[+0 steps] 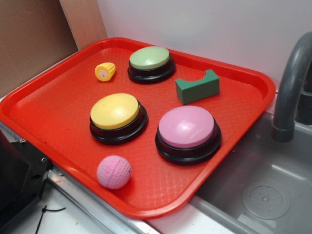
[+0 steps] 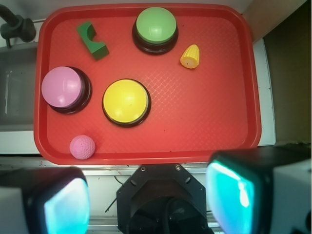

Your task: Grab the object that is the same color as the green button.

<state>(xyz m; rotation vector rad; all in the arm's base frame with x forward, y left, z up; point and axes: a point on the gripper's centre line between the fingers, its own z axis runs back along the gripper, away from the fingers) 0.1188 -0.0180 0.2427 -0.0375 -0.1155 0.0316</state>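
Fingers [image 2: 229,195] well apart from block [image 2: 91,41]

In our wrist view, our end effector [image 2: 146,200] hangs high, looking straight down, its two fingers [image 2: 63,204] blurred at the lower corners and spread wide apart with nothing between them. Our black base shows at bottom centre, and again at the exterior view's lower left.

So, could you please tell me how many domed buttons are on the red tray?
3. The green button sits at the far side beside the toy corn, the yellow button mid-tray, the pink button toward the sink. None appear hidden.
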